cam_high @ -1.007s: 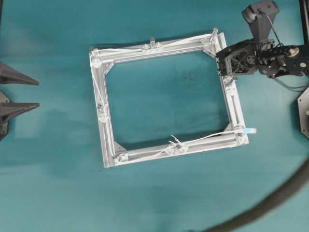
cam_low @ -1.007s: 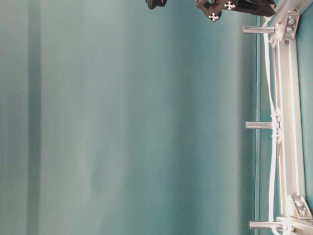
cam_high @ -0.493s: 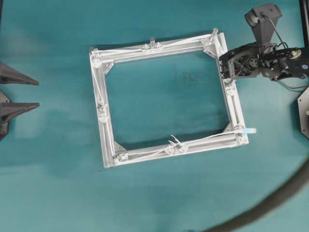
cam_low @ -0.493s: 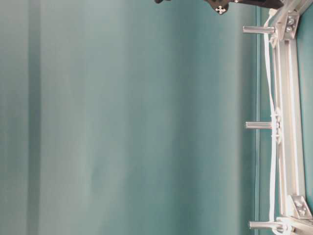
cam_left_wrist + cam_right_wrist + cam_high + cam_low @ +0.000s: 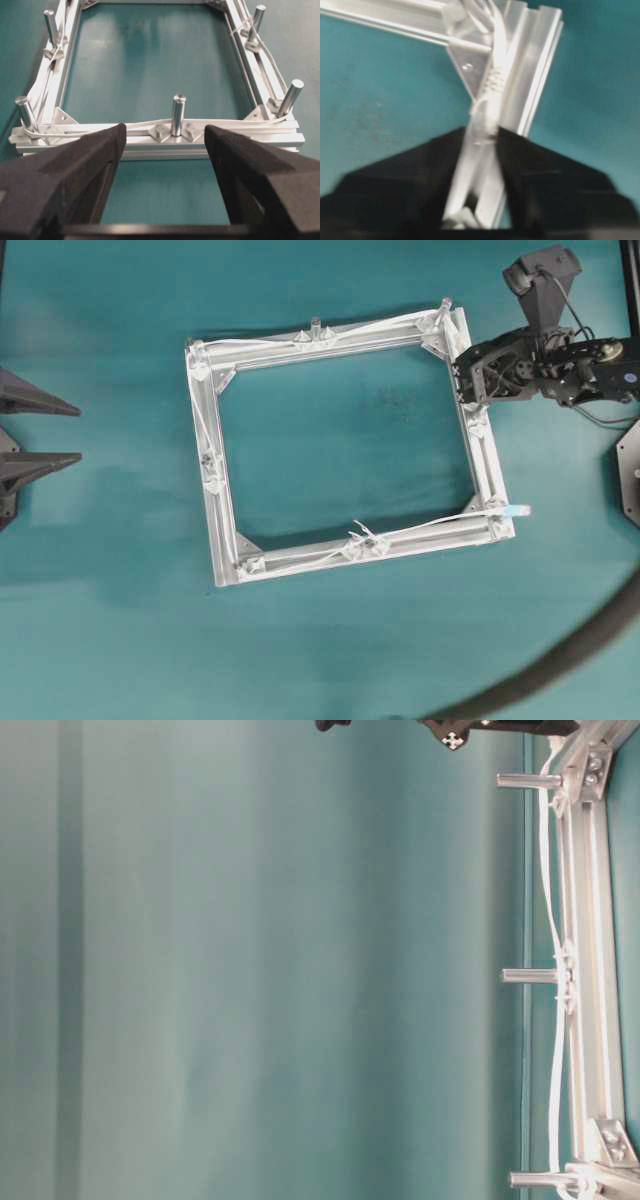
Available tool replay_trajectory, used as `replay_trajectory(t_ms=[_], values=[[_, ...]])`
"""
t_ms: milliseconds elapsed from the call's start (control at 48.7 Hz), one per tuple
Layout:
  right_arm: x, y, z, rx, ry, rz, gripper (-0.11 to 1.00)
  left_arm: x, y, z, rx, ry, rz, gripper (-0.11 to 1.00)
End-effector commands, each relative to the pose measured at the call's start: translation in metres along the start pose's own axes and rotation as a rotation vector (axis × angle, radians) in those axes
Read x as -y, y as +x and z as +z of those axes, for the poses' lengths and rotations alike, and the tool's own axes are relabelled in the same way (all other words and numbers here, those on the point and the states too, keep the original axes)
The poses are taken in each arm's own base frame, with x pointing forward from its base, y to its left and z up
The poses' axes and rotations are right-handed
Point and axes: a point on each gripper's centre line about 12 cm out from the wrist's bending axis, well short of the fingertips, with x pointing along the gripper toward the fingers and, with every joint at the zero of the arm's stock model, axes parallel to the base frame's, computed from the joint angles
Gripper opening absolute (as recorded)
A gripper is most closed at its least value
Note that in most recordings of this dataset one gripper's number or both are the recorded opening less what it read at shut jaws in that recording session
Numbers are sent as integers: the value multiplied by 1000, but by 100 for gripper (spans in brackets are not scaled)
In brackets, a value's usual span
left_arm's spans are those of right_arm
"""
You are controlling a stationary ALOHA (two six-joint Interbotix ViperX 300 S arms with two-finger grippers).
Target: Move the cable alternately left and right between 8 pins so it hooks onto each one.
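Note:
The white cable (image 5: 370, 330) runs round the square silver frame (image 5: 225, 530), hooked past the upright pins (image 5: 315, 325); its light-blue plug (image 5: 518, 510) lies at the frame's lower right corner. My right gripper (image 5: 463, 380) hovers over the frame's right rail near the top right corner. In the blurred right wrist view its fingers (image 5: 520, 160) stand apart on either side of the cable (image 5: 492, 80) and rail. My left gripper (image 5: 60, 435) waits wide open at the left edge, well off the frame. Its view looks past a middle pin (image 5: 177, 115) with the cable (image 5: 145, 123) behind it.
A thick dark grey hose (image 5: 560, 660) curves across the lower right corner of the teal table. The table-level view shows three pins (image 5: 530, 976) along one rail with the cable (image 5: 556, 1060) weaving past, and the right arm (image 5: 450, 735) at the top.
The right gripper has pulled slightly right off the rail's inner side and its jaws have parted. The cable and the left arm have not moved.

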Motion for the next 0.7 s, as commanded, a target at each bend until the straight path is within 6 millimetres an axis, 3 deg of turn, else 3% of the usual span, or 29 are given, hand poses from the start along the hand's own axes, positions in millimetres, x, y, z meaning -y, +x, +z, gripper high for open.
replay_trajectory(t_ms=[0,103,349,678], values=[[-4,-3,4,14,13,9,46,0,0,5,11,10,-3,74],[-5,-3,4,11,11,15,57,0,0,5,11,10,-3,74],[-8,-7,7,24,1,38,57,0,0,5,11,10,-3,74],[-16,-46,21,114,-45,173,58,0,0,4,9,10,-3,74]])
